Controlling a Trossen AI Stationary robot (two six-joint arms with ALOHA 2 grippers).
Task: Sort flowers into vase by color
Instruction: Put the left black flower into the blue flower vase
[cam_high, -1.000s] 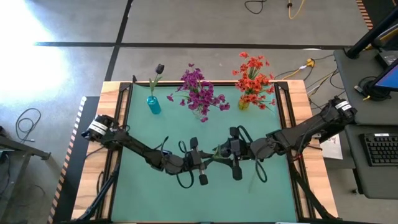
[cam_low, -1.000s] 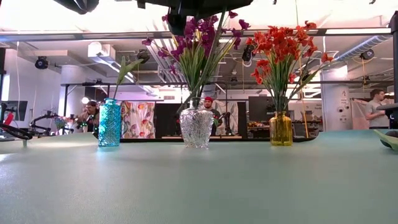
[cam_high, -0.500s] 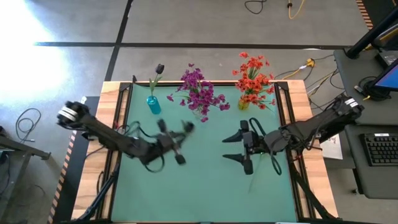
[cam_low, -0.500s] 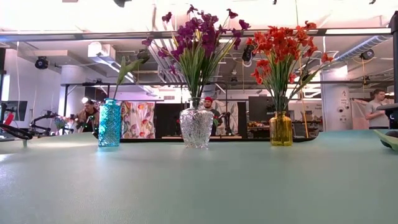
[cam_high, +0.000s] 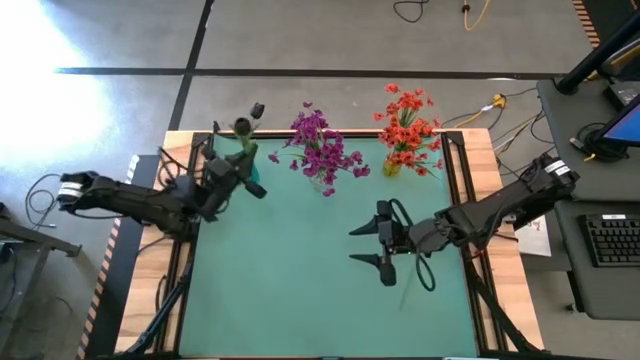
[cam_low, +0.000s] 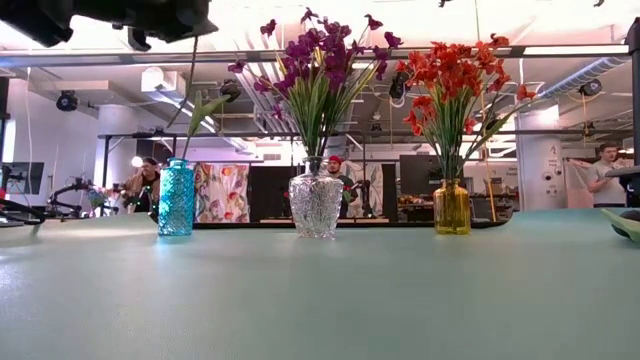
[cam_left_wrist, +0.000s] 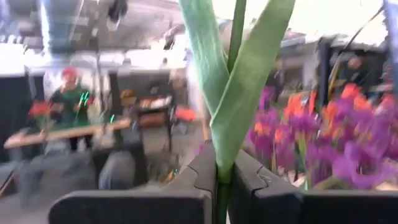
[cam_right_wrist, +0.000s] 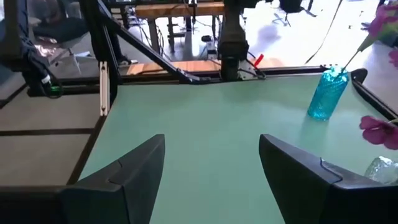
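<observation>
In the left wrist view the stem (cam_left_wrist: 235, 28) clamped between the left end effector's fingers (cam_left_wrist: 202, 174) is cut off above, so its bloom is unseen. The blue vase (cam_high: 254, 185) is partly hidden from overhead.

Most of my green mat (cam_high: 300, 280) is open — the near left part is free to cross. Along the far edge stand the blue vase (cam_low: 176, 197), the clear vase (cam_low: 316, 204) and the yellow vase (cam_low: 451, 207), with gaps between them; spreading purple flowers (cam_high: 322, 150) and orange flowers (cam_high: 407, 128) overhang those gaps.
</observation>
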